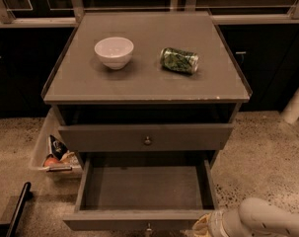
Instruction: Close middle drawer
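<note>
The middle drawer (144,187) is pulled far out of the grey-brown cabinet and its inside is bare. Its flat front (139,218) faces me at the bottom of the view, with the small round knob (149,227) at the lower edge. The drawer above it (114,138), with a taller front and its own knob (147,140), stands slightly out. The lowest drawer is hidden. My gripper (204,226) is at the bottom right, at the right end of the middle drawer's front, on a white arm (267,221).
A white bowl (114,52) and a green can (179,60) lying on its side are on the cabinet top (139,85). A clear bin of snack packs (53,154) stands left of the cabinet. A black bar (18,209) lies lower left. A white post (294,102) stands at the right.
</note>
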Controlling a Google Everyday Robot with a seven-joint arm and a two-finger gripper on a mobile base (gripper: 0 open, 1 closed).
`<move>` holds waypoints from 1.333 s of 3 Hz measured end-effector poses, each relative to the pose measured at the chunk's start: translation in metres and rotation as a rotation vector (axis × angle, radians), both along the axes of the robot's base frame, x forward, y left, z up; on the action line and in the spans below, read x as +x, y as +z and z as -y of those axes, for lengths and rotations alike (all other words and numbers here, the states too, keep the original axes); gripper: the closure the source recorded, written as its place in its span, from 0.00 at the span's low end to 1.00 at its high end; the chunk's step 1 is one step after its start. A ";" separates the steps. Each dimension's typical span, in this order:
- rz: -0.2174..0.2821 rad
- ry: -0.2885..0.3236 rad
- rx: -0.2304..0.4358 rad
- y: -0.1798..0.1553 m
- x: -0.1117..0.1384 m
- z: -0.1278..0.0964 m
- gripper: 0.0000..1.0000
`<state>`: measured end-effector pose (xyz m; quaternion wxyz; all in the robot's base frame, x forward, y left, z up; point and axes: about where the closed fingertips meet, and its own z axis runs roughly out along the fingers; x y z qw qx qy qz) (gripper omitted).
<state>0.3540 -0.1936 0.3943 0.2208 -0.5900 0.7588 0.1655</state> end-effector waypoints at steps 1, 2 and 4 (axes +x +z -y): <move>-0.001 0.000 0.000 0.000 0.000 0.000 0.81; -0.001 0.000 0.000 0.000 0.000 0.000 0.58; 0.009 -0.004 0.022 -0.005 0.005 -0.002 0.12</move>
